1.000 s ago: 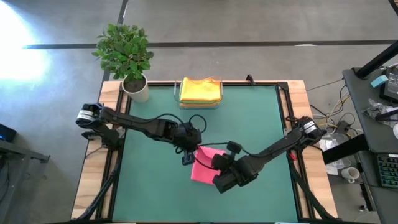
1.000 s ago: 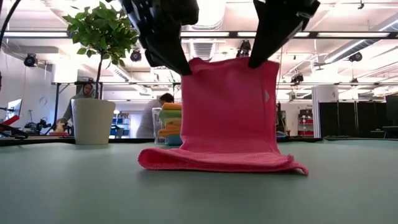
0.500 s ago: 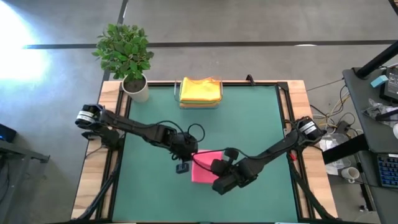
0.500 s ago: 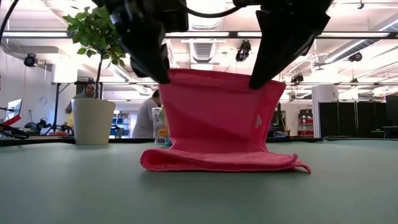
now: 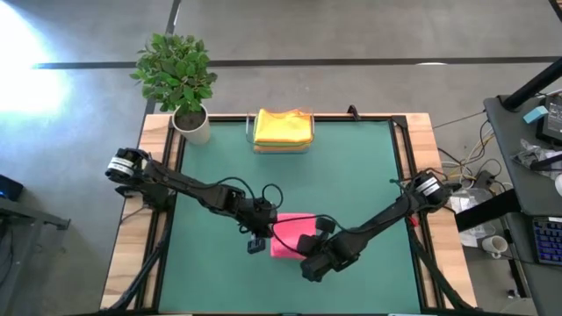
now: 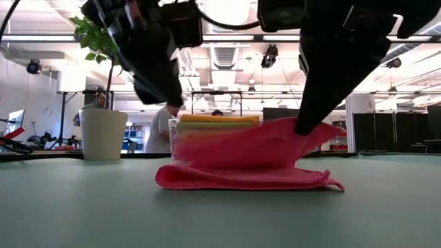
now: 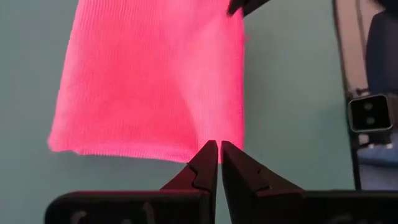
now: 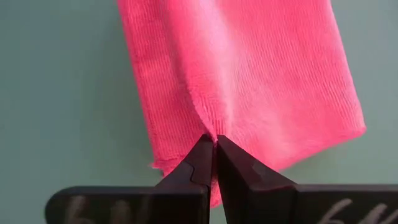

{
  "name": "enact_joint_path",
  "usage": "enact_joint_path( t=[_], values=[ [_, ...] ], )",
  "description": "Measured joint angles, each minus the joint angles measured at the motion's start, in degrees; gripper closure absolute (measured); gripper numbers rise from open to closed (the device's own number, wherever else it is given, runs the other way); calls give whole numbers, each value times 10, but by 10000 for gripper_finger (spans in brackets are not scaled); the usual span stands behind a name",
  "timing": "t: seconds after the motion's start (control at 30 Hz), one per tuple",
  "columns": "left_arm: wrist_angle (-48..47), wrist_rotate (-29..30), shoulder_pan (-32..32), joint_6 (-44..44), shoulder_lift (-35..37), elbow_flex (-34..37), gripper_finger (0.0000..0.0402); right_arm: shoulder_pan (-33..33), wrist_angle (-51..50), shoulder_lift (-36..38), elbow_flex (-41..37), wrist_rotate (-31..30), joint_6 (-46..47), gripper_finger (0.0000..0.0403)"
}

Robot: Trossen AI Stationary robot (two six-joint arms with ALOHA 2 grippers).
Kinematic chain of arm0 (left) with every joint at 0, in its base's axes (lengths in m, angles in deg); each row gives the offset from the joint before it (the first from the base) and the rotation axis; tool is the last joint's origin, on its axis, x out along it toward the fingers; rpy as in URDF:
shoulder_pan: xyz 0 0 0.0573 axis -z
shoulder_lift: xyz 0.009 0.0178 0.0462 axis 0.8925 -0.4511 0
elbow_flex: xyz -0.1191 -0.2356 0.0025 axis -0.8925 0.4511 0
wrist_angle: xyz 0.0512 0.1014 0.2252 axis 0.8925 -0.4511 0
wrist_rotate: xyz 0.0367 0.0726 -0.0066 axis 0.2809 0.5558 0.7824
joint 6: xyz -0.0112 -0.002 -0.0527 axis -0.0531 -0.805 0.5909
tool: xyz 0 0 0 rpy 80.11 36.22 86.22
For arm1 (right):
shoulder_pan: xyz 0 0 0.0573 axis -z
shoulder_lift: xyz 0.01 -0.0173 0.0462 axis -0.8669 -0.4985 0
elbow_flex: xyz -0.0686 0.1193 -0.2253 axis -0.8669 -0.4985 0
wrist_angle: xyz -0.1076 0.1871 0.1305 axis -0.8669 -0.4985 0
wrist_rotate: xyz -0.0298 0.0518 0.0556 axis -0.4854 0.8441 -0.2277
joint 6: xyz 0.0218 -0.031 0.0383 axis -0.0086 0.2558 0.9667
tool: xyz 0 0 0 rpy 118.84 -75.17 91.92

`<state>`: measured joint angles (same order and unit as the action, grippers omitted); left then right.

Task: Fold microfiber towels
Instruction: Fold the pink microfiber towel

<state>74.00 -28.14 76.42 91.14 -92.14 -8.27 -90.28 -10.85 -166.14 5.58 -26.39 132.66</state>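
In the lower centre of the high view, the left gripper (image 5: 261, 230) is shut but empty and the right gripper (image 5: 307, 244) pinches a corner of the pink towel (image 5: 288, 235), fingers closed tight on the cloth. The towel lies doubled on the green table (image 5: 351, 175), its top layer sagging from the right gripper. At upper centre, folded towels (image 5: 283, 127) sit stacked in a tray (image 5: 282, 147), beside a potted plant (image 5: 178, 75).

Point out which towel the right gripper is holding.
The pink towel mid-table, pinched by the right gripper. The other towels sit stacked in the far-edge tray.
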Motion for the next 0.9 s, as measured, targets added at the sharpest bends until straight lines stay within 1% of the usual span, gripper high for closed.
enact_joint_path(
  t=[0.17,0.27,0.37,0.5,0.67,0.77,0.83,0.9],
  values=[
    [-1,-2,1,1,0,18,394,1,3,0,4,14,0,394],
    [0,-2,1,0,0,27,383,1,6,-2,4,24,-3,394],
    [1,-2,1,0,0,32,361,1,28,-7,4,38,-11,394],
    [0,-2,1,0,0,35,320,-1,58,-9,4,44,-23,394],
    [1,-2,0,0,0,29,270,-2,62,-9,3,45,-32,394],
    [1,-2,-1,0,0,29,252,-2,63,-9,3,50,-34,394],
    [1,-2,-1,0,0,29,246,-2,70,-9,3,64,-37,394],
    [0,-2,-1,0,0,29,244,-2,77,-9,2,66,-39,392]
  ],
)
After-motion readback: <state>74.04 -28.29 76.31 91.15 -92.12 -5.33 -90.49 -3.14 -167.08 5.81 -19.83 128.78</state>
